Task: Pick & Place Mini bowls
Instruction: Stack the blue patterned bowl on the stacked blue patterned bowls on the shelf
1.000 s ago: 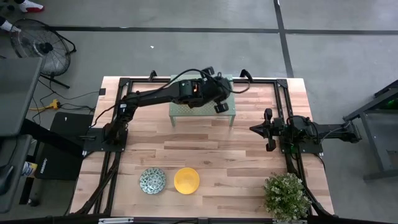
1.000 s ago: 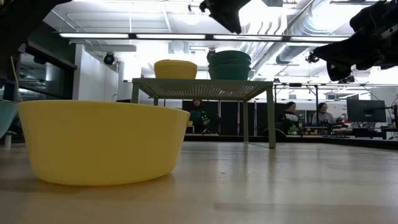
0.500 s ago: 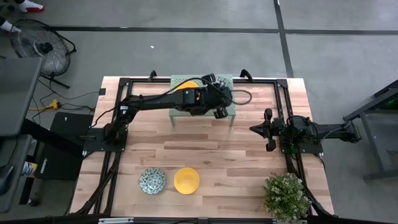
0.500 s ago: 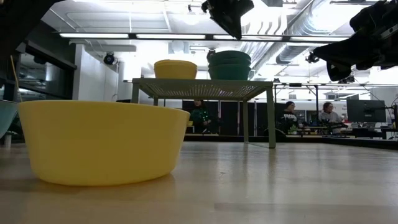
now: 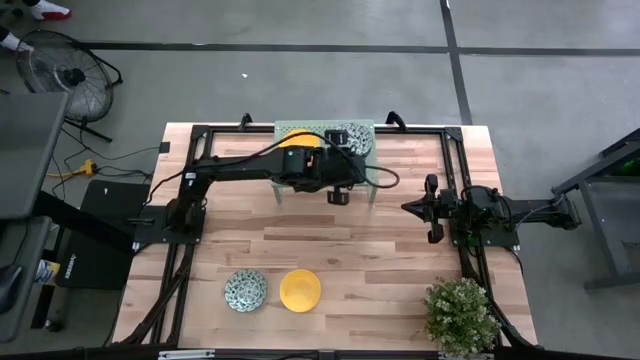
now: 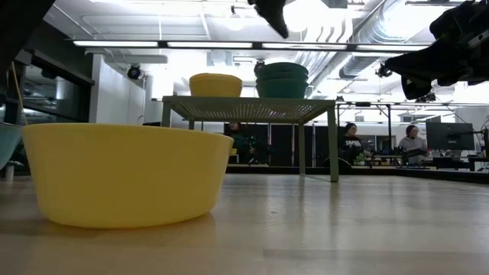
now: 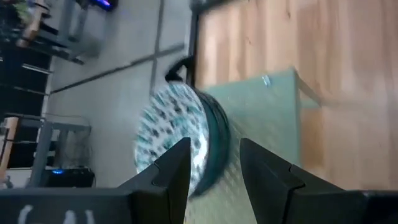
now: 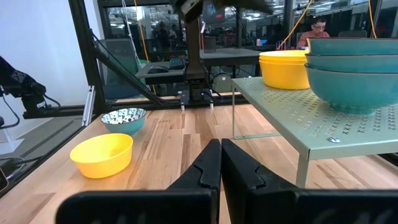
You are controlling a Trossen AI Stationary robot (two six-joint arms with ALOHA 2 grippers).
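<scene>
Mini bowls [image 7: 180,134] stacked on the rack [image 5: 362,172] at the bench's far edge; my left hand [image 7: 214,171] hovers spread above (right hand [image 8: 220,163] pressed together, waiting).

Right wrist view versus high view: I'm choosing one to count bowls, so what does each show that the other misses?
Only the right wrist view shows the teal bowls as a stack and the yellow stack unobstructed. Only the high view shows the left end effector by the rack and the plant. Both show the two bowls on the table.
</scene>
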